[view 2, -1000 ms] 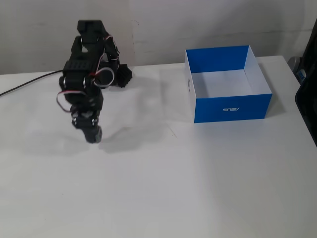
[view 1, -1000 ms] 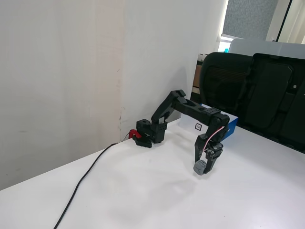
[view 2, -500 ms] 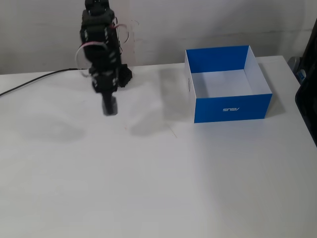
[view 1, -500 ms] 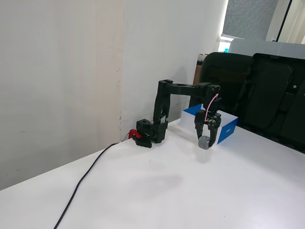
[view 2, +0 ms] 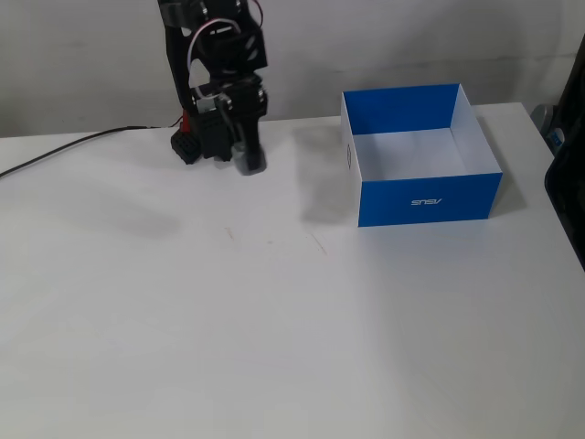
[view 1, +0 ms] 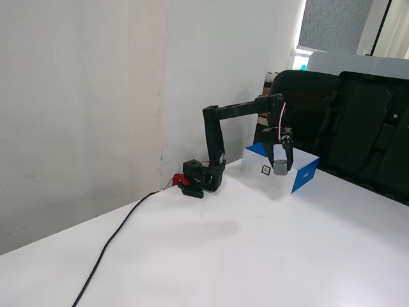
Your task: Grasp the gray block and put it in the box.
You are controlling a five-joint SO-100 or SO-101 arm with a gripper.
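Note:
The gray block (view 1: 280, 168) (view 2: 250, 161) hangs in the air, held at the tip of my gripper (view 1: 279, 165) (view 2: 249, 157), which is shut on it. The black arm stretches out high from its base. The box (view 2: 420, 167) (view 1: 300, 173), with some walls blue and some white, stands on the white table at the right in one fixed view. In that view the gripper is well to the left of the box's left wall. A small square black mark (view 1: 266, 169) shows on the box's white side.
The arm's base (view 2: 201, 144) (view 1: 199, 180) sits by the wall, with a black cable (view 1: 115, 238) (view 2: 64, 146) running from it across the table. Black office chairs (view 1: 345, 121) stand behind the table near the box.
The arm has lifted the gray block off the table and swung it toward the box, rising and straightening out over the last second. The box has stayed put.

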